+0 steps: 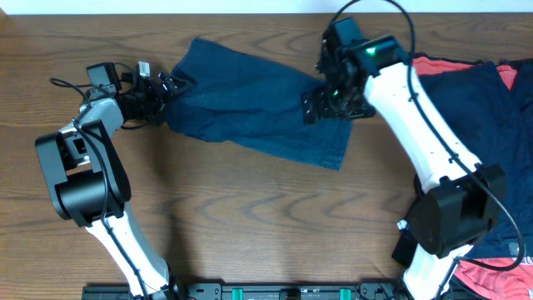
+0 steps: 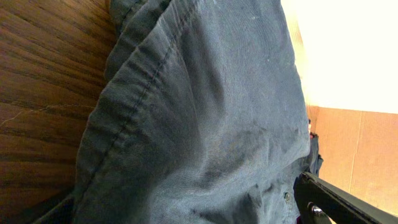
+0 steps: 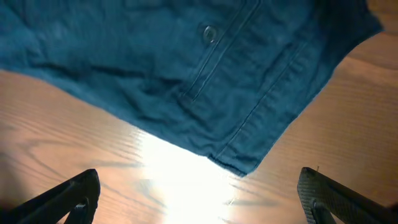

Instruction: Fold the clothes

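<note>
A navy garment (image 1: 250, 104) lies spread flat on the wooden table, its hem corner (image 3: 239, 165) pointing at my right gripper. My left gripper (image 1: 166, 90) is at the garment's left end. In the left wrist view the navy cloth (image 2: 205, 124) fills the middle of the frame and partly hides one finger. The other finger (image 2: 339, 205) sits wide out at the lower right, so the jaws look open. My right gripper (image 1: 321, 104) is at the garment's right edge. It is open and empty (image 3: 199, 199), with bare table between its fingers.
A pile of more clothes, navy (image 1: 470, 96) with coral-red edges (image 1: 433, 65), lies at the right side of the table under my right arm. Bare wooden table (image 1: 250, 217) spreads in front of the garment.
</note>
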`<state>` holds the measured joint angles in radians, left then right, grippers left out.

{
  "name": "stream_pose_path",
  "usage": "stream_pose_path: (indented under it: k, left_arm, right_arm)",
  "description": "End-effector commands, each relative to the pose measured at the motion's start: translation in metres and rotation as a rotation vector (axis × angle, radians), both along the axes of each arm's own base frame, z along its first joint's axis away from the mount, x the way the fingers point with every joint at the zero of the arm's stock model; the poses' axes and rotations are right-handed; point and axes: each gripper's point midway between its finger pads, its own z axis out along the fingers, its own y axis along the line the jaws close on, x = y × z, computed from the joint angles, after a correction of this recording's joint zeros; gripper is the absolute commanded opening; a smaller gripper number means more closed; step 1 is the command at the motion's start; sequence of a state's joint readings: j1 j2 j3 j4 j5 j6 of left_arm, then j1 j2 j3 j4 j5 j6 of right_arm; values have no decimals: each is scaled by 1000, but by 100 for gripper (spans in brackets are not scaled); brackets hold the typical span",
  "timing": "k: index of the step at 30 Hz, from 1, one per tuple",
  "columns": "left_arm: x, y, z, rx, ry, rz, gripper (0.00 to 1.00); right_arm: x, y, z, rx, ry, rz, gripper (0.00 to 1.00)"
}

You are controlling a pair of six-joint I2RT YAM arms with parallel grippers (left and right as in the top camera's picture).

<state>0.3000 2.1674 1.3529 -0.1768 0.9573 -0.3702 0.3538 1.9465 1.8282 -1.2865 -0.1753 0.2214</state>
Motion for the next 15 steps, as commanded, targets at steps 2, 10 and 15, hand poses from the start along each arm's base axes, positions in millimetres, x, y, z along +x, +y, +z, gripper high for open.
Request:
stream_pose_path:
  k: [2,10,15]
  left_arm:
    - [-11,5,-33,34,99,29,98]
    - [-15,0,-30,3,102,6,98]
    - [-16,-5,-26,-25,91,-12,98]
  right_arm:
    - [-6,-12,-38,86,135,-12,99]
    - [-25,-12,-117,129,251,-12,99]
    - [-25,-15,-138,148,279,-35,99]
